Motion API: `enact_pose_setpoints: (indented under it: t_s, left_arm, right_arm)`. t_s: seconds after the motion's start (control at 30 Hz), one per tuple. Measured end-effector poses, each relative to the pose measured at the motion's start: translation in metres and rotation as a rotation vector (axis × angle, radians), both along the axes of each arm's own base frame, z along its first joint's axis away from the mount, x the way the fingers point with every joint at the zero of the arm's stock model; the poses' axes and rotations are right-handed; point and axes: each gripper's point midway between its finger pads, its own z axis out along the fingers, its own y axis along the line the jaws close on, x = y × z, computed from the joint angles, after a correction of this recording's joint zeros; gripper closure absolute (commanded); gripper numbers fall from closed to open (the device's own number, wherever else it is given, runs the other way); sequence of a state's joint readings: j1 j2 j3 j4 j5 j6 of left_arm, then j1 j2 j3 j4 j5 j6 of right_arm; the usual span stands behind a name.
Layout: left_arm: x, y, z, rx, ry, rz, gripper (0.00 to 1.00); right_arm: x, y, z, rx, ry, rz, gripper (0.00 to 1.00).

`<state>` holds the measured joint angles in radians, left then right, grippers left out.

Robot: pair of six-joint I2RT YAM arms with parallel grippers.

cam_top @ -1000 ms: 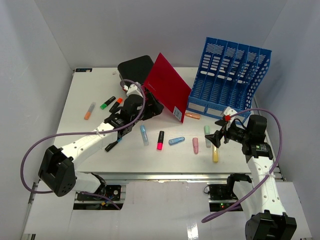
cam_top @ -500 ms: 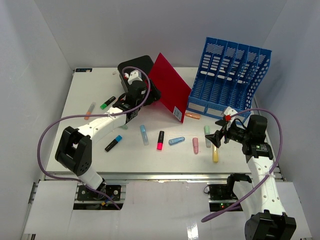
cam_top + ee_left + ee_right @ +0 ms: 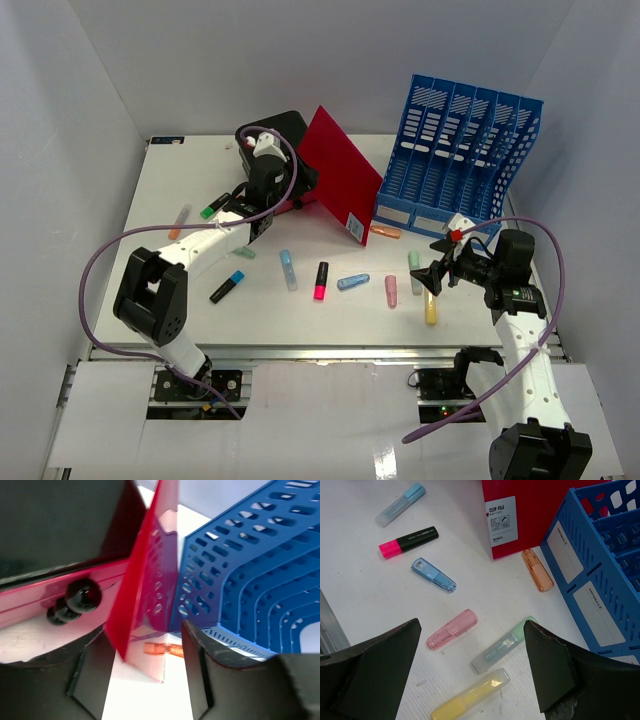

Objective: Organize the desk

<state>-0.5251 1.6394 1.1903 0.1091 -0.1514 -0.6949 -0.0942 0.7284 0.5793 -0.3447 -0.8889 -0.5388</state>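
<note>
The white desk (image 3: 180,180) holds scattered highlighters. My left gripper (image 3: 292,192) is open at the back, between the black drawer unit (image 3: 275,130) and the leaning red clip file (image 3: 340,180). In the left wrist view the file's near edge (image 3: 131,610) stands in the gap of the gripper (image 3: 145,680), with the drawer's pink front (image 3: 45,597) on the left. My right gripper (image 3: 432,280) is open and empty above a pink (image 3: 452,629), a green (image 3: 502,650) and a yellow (image 3: 470,697) highlighter.
A blue slotted file rack (image 3: 460,150) stands at the back right, an orange highlighter (image 3: 385,232) at its foot. Black-pink (image 3: 321,280), blue (image 3: 353,282) and light blue (image 3: 288,270) markers lie mid-desk. More markers (image 3: 214,205) lie left. Grey walls enclose the desk.
My left arm has swung from the markers at mid-desk back to the drawer unit and the red file. The right arm has not moved.
</note>
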Motion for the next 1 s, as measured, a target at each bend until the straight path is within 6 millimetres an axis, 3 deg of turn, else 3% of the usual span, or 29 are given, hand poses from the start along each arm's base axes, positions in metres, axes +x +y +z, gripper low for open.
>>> enact_pose_setpoints:
  t_s: [0.3,0.53,0.77,1.0]
  left_arm:
    - [0.005,-0.002,0.013,-0.032,-0.052,-0.038,0.54]
    - [0.008,0.0,0.015,-0.043,-0.061,-0.048,0.79]
    - [0.007,-0.002,0.015,-0.047,-0.061,-0.069,0.98]
    - [0.005,-0.012,0.033,-0.054,-0.068,-0.125,1.0]
  right_arm:
    - [0.0,0.0,0.0,0.005,0.005,0.003,0.1]
    - [0.0,0.0,0.0,0.008,0.005,0.003,0.1]
    - [-0.003,0.002,0.001,0.02,0.006,0.021,0.1]
    - [-0.012,0.01,0.005,0.052,0.004,0.08,0.09]
